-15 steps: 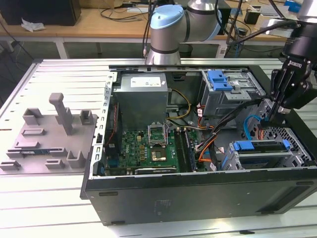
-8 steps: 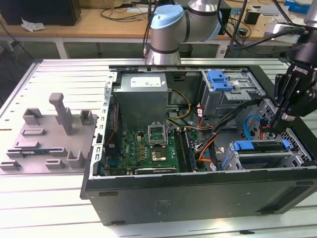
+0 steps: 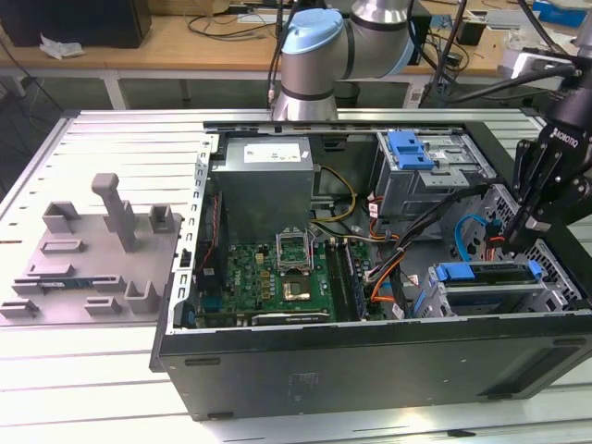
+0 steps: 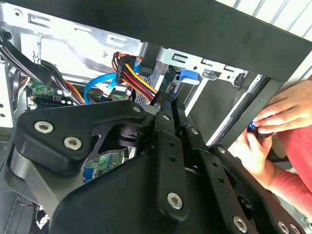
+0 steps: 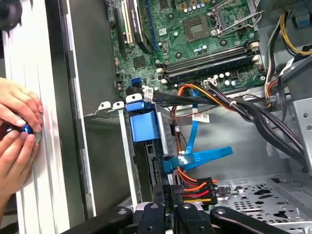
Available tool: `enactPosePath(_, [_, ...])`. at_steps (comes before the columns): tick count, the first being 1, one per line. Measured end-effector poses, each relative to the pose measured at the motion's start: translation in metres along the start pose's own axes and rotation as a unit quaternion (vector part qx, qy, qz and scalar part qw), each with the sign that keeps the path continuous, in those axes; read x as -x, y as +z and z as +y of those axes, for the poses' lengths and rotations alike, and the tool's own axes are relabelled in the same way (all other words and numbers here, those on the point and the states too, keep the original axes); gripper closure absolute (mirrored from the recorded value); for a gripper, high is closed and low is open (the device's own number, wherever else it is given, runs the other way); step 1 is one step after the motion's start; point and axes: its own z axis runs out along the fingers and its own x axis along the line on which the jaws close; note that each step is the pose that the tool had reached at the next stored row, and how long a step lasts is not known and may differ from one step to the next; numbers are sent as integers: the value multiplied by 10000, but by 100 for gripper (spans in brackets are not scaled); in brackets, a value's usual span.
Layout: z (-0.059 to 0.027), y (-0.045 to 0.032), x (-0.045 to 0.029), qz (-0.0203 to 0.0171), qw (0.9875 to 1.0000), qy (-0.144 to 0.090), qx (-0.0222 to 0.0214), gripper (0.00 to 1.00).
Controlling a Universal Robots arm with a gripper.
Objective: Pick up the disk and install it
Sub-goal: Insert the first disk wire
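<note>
In the exterior view, the computer case (image 3: 370, 365) lies on its side with the open face up, likely so the arm can work downward into it. It sits toward the desk's (image 3: 102, 388) near edge. The disk (image 3: 490, 275) stands on edge in the drive cage at the case corner nearest the exterior view's right. That looks like its seated place rather than a waiting spot. The tool (image 3: 518, 231) hangs just above and beside that cage.

In the second wrist view, the tool's fingers (image 4: 165, 122) run side by side, drawn almost together. I cannot tell whether they pinch anything. A person's hands (image 4: 285, 117) rest outside the case wall.

In the first wrist view, the disk's blue carrier tab shows at the cage mouth. The fingertips are near the cables behind it, which suggests pressing or checking rather than carrying.

Counted: one disk, one tool, two drive cages, one blue latch (image 3: 410, 148) on the farther cage, one grey fixture (image 3: 102, 240) and two hands.
</note>
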Motion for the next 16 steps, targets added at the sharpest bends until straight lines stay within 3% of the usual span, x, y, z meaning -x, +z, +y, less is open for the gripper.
enactPosePath(3, [29,13,-38,-57,10000,4,-53,84])
enactPosePath(9, [123,35,-87,-123,9998,30,-167,84])
enactPosePath(11, [138,43,-110,-185,9995,34,-263,84])
enactPosePath(13, [136,45,-120,-210,9993,23,-313,84])
enactPosePath(15, [137,50,-135,-258,9990,4,-373,84])
enactPosePath(16, [154,55,-145,-277,9989,0,-383,84])
